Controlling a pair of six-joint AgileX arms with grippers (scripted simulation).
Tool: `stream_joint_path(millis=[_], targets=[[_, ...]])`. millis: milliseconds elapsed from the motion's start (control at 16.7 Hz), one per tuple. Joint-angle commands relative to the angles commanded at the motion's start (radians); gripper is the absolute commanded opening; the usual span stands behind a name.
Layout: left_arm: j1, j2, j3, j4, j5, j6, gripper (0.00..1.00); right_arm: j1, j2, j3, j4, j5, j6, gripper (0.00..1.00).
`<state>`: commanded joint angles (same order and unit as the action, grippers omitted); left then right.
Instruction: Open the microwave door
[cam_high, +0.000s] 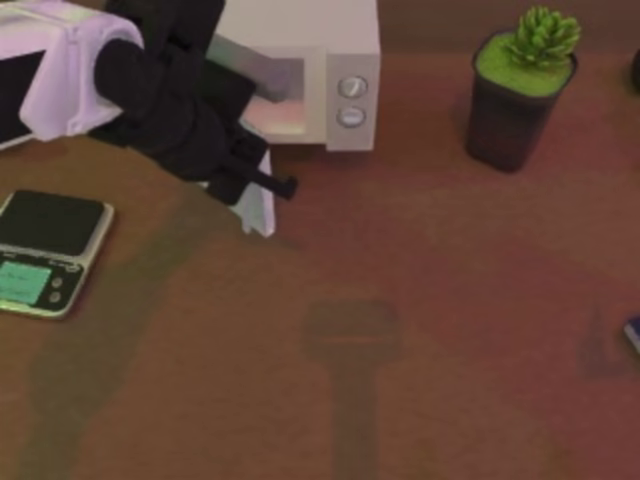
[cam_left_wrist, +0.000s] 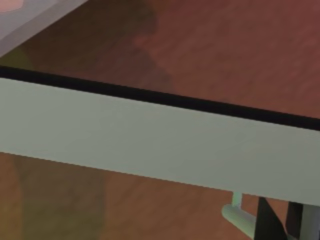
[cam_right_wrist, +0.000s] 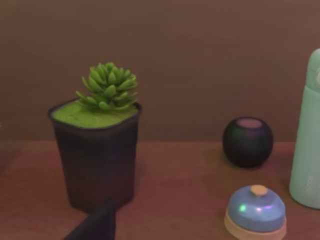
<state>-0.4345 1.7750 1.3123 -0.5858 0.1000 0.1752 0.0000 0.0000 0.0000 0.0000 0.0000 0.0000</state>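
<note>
So my left end effector (cam_high: 262, 186) looks pinched on the microwave door (cam_high: 258, 205), already swung wide at the desk's far edge; I'd keep following its arc, no yanking.

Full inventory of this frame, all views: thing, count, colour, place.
microwave: 1, white, top view's back centre, cavity exposed
microwave door: 1, white, swung open toward the front
knobs: 2, silver-grey, microwave's front right side
potted succulent: 1, green in dark pot, back right
scale: 1, dark with green display, left
round dark ball: 1, right wrist view
bell: 1, blue on tan base
bottle: 1, mint green
table: 1, brown
left hand: 1, black, at the door's edge
right hand: not seen in top view
</note>
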Motion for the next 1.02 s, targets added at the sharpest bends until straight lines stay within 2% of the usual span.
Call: stream_joint_path(millis=[300,720,1020], targets=[[0.001,-0.002,-0.007,-0.001,0.013,0.012,0.00,0.000,0.000,0.000,0.000,0.000,0.000,1.00],[0.064,-0.049,-0.056,-0.019,0.092,0.166,0.00,0.000,0.000,0.000,0.000,0.000,0.000,1.00],[0.065,-0.051,-0.057,-0.019,0.094,0.170,0.00,0.000,0.000,0.000,0.000,0.000,0.000,1.00]])
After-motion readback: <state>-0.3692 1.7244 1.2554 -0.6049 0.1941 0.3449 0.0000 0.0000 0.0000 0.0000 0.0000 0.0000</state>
